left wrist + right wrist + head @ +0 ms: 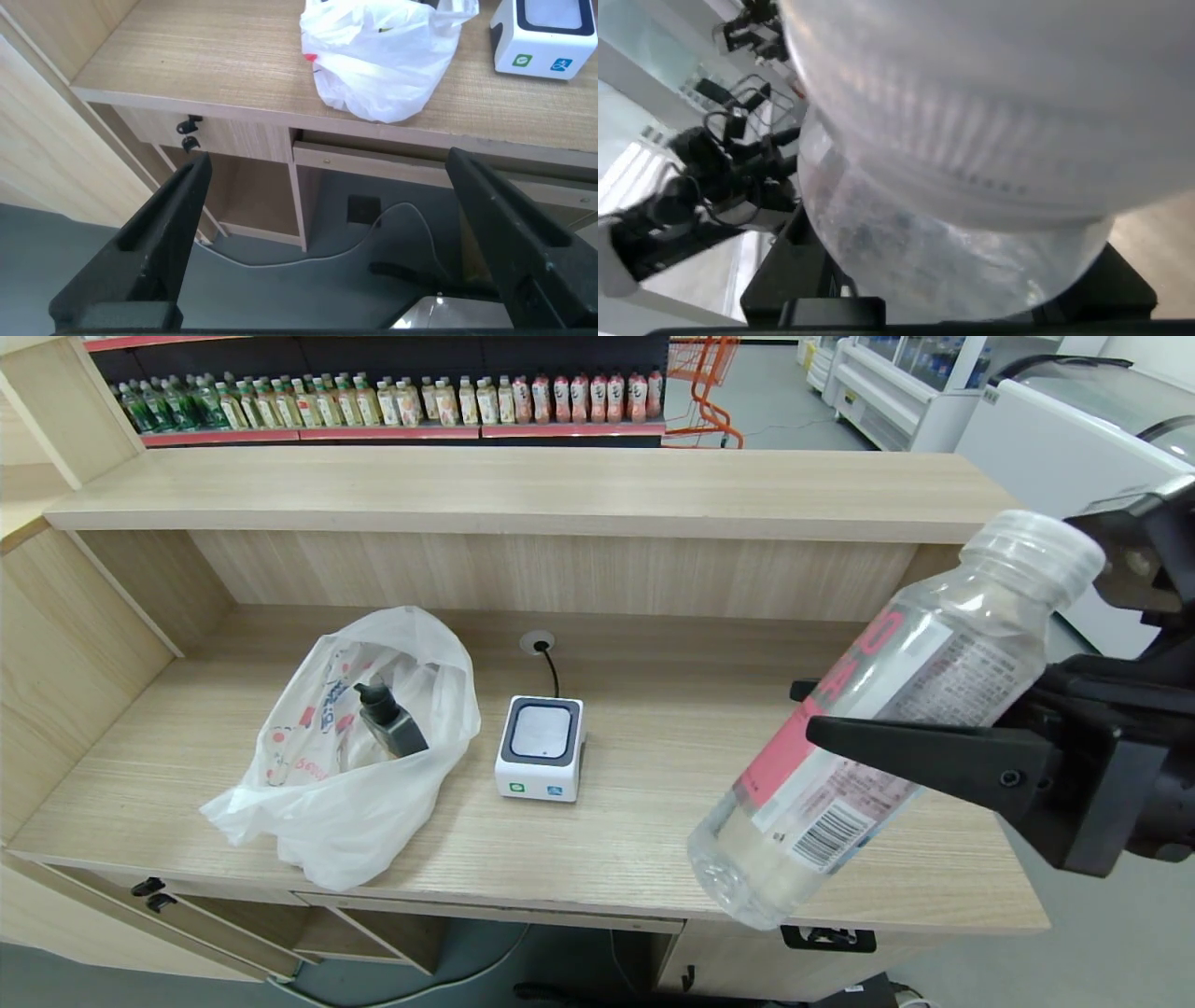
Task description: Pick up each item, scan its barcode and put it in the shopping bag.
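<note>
My right claw (805, 709) is squeezed tight on the clear bottle with a pink label (934, 663). One finger lies across the front of its middle and one goes behind. The bottle is up in the air and tipped, with its cap up toward my arm and its bottom down toward the worktop's (653, 803) front right part. Its barcode sits just below my finger. The scanner (541, 747) stands mid-worktop. The white shopping bag (308, 803) lies just beside it, nearer the left front edge, with a dark bottle (387, 719) inside. My left claw (329, 163) is wide open, low before the front edge.
</note>
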You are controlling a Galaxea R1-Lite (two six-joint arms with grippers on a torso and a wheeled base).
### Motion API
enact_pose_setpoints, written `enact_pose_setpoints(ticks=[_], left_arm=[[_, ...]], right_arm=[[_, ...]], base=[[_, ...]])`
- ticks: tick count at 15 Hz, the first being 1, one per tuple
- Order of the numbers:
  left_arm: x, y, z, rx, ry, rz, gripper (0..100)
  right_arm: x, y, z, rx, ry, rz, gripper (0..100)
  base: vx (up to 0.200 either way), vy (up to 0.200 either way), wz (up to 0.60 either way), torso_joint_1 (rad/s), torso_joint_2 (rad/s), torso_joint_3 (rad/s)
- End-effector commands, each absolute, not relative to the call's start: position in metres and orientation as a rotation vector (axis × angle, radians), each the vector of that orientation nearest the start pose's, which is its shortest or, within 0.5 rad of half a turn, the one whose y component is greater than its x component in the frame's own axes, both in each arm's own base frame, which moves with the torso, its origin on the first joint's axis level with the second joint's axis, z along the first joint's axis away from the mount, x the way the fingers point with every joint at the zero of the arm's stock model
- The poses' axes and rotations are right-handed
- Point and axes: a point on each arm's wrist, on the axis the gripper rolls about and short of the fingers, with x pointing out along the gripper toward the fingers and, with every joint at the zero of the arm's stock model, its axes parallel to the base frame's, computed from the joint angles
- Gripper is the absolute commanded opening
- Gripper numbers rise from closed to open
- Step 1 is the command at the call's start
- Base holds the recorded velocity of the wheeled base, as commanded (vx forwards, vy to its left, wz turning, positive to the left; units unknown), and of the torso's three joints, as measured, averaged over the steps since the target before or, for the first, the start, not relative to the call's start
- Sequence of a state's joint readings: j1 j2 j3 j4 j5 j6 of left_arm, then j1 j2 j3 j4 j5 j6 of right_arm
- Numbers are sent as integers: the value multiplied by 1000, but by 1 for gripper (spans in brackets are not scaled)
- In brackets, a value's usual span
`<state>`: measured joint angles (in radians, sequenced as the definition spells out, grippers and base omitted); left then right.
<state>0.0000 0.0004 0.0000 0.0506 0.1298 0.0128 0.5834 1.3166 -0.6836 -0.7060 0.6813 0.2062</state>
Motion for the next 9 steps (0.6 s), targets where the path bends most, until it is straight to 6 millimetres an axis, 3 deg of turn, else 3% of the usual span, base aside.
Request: enact_pose_setpoints(ticks=[1, 2, 3, 4, 7, 9], left_arm=[[-23, 3, 70, 17, 51, 130, 100], [-23, 3, 70, 16, 51, 130, 100], [-23, 3, 70, 16, 51, 130, 100], [-23, 3, 70, 16, 51, 130, 100], [-23, 3, 70, 16, 51, 130, 100], [-23, 3, 70, 16, 51, 130, 100]], right_arm=[[175, 116, 254, -12, -66, 1197, 0], [193, 99, 245, -260, -140, 1076, 0], [210, 69, 241, -568, -224, 896, 0], [212, 48, 238, -774, -249, 751, 0], [204, 24, 237, -1057, -249, 558, 0], [205, 20, 237, -1205, -270, 505, 0]], base=[[0, 0, 0, 0, 0, 0], [0, 0, 0, 0, 0, 0], [0, 0, 0, 0, 0, 0], [0, 0, 0, 0, 0, 0], [0, 0, 0, 0, 0, 0], [0, 0, 0, 0, 0, 0]])
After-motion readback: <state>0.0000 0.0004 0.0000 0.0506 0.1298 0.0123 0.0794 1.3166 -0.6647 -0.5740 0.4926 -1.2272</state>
